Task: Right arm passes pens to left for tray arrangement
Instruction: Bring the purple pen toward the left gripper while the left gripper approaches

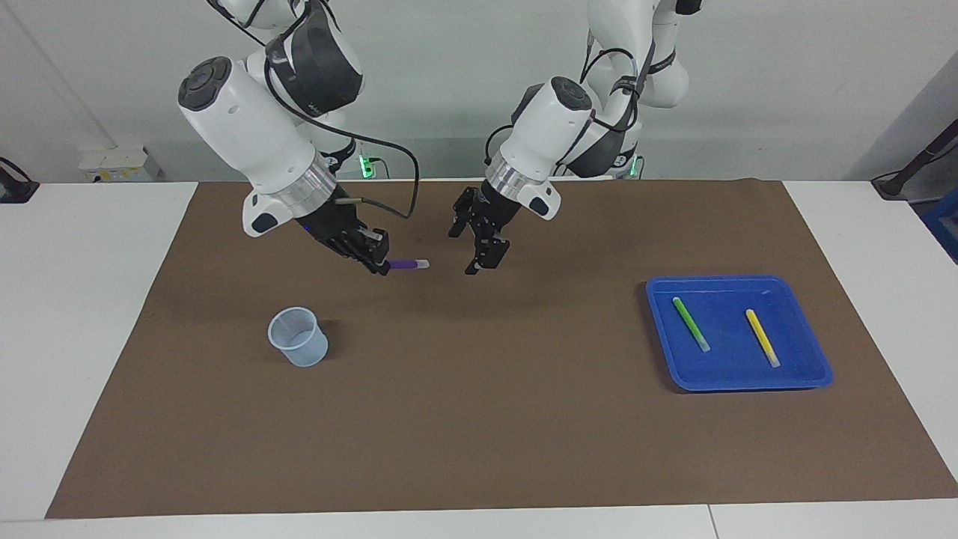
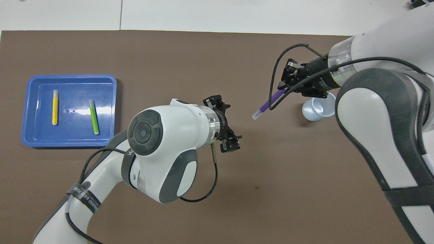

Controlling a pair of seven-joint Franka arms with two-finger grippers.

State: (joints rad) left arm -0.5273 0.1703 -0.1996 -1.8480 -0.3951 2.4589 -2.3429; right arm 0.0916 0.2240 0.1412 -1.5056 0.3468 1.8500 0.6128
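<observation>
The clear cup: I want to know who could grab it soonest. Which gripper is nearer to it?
Right. The right gripper, shut on the purple pen, hangs nearest the clear cup; the open left gripper is over mid-table, toward the tray.

Bright, even overhead light; soft arm shadows fall on the brown mat (image 1: 479,419); white glare streaks the blue tray (image 2: 69,142); both views are sharp.
</observation>
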